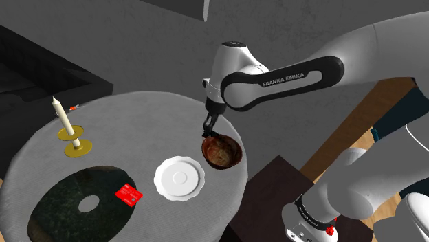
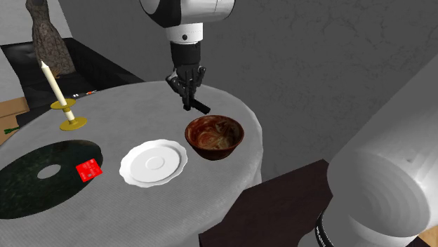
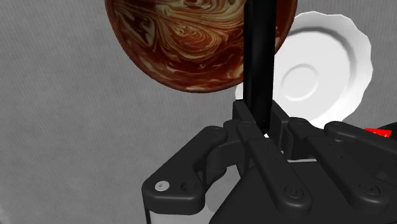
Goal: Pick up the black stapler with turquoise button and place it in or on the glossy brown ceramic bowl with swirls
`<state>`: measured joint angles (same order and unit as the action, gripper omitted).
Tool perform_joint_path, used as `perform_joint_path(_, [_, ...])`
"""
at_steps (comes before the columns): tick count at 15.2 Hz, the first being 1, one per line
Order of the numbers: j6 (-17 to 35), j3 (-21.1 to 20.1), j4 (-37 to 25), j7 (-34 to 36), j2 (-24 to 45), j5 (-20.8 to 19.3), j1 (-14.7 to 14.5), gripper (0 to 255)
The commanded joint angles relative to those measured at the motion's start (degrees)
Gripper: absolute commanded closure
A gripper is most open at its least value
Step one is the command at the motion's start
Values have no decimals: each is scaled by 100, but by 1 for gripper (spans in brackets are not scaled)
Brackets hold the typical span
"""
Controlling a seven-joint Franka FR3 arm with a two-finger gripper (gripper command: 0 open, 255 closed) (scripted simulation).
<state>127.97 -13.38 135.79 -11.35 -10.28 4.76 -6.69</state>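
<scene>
Though aloft, claw (image 3: 264,132) tight around stapler (image 3: 259,57).

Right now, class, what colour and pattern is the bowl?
The bowl shows cream swirls on glossy brown, best in the wrist view.

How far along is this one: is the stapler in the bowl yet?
Not yet. Done: the black stapler is clasped in the gripper and looks lifted off the table. In hand: it hangs just by the rim of the brown swirled bowl, which holds nothing. Left: carry it over the bowl, lower it and let go.
</scene>
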Motion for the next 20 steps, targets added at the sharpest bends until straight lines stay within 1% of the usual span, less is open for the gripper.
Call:
perform_joint_path(1, [-8, 134, 402, -259, -405, 88, 52, 255])
perform_joint_path(5, [-78, 451, 1112, -740, -1163, 148, 160, 255])
perform_joint_path(19, [1215, 375, 1634, -738, -390, 145, 166, 255])
perform_joint_path(20, [1215, 376, 1635, -738, -391, 145, 165, 255])
